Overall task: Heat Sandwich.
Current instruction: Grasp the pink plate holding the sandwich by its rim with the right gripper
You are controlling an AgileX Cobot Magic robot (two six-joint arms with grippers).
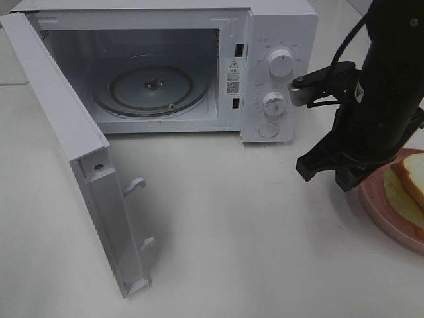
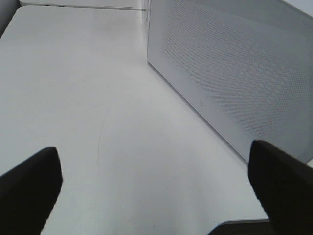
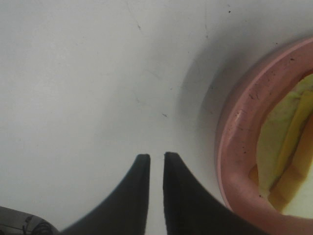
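- The microwave (image 1: 281, 99) is stood on the table (image 1: 252, 232), its door (image 1: 59, 132) swung open across the left side
- The sandwich (image 1: 411, 182) is laid on the pink plate (image 1: 384, 218) right of the microwave, cut off by the frame and partly covered by the right arm
- The right gripper (image 3: 156, 159) is held just beside the plate, fingers nearly together, nothing gripped
- The left gripper (image 2: 154, 171) is spread wide beside the microwave's perforated wall

We seem to be in a robotics lab staged as a kitchen: a white microwave (image 1: 199, 66) with its door open and a pink plate (image 1: 373, 202) holding a sandwich (image 1: 407, 185) sit on a bare white counter (image 1: 232, 232), under a black robot arm (image 1: 391, 86).
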